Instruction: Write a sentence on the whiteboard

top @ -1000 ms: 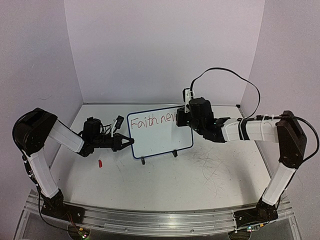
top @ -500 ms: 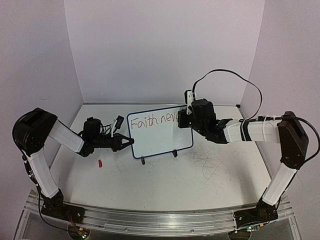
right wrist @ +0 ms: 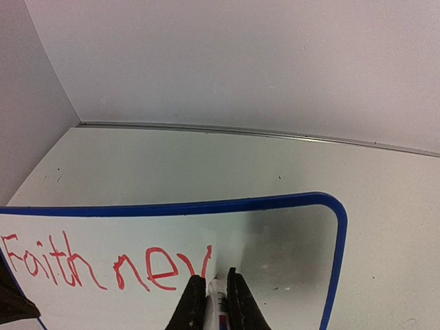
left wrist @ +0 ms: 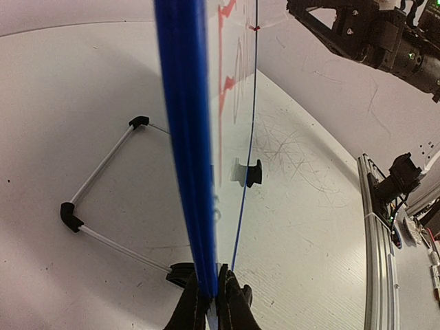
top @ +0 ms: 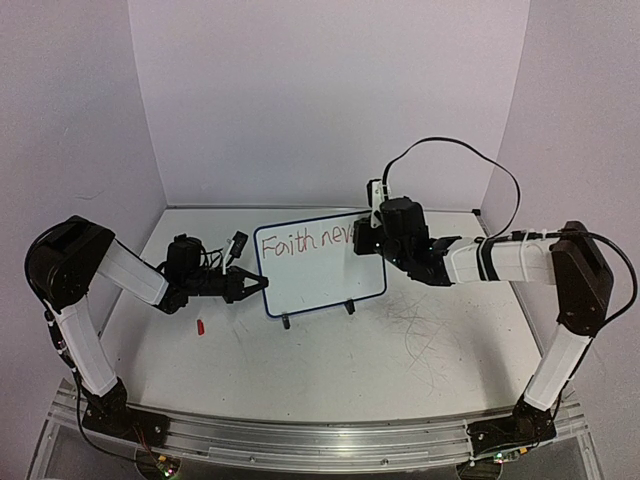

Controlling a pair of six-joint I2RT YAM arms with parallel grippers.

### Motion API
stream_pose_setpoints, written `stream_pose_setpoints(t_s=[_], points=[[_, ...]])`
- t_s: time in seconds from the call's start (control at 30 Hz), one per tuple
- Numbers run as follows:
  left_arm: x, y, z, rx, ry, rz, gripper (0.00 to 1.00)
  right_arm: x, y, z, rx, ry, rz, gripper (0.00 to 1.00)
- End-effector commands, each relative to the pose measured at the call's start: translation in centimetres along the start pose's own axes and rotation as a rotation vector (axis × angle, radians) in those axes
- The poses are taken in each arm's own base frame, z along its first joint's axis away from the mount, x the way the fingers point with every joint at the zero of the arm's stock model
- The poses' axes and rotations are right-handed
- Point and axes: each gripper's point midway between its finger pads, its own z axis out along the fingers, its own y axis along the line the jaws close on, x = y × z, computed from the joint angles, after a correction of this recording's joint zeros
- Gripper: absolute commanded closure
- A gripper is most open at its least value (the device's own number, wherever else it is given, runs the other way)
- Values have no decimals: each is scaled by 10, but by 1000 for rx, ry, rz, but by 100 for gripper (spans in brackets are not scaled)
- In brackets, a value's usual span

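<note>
The whiteboard stands upright on the table, blue-framed, on two black feet. The sentence is red lettering reading "Faith nev" along its top. My left gripper is shut on the board's left edge; in the left wrist view the fingers pinch the blue frame. My right gripper is shut on a white marker, whose tip touches the whiteboard just right of the "v" of the sentence. In the top view the right gripper covers the board's upper right corner.
A small red cap lies on the table left of the board's feet. A white wire stand props the board from behind. Old scribble marks cover the table at right. Walls close in on three sides.
The right wrist is about where it was along the board, and the "v" still shows beside it. The left arm and the board have not moved.
</note>
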Motion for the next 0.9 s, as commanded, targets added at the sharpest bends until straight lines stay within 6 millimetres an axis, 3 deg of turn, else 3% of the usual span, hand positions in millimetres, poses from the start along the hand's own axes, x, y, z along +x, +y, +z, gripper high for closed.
stream_pose_setpoints(t_s=[0.0,0.4,0.87], points=[[-8,15,-2,-93,-13,49,100,-21,-4,4,39,-65,31,100],[-8,14,-2,-90,-12,51,100,-24,-21,1,129,-79,44,100],[-9,13,-3,-90,-14,53,100,-38,-12,5,101,-110,43,100]])
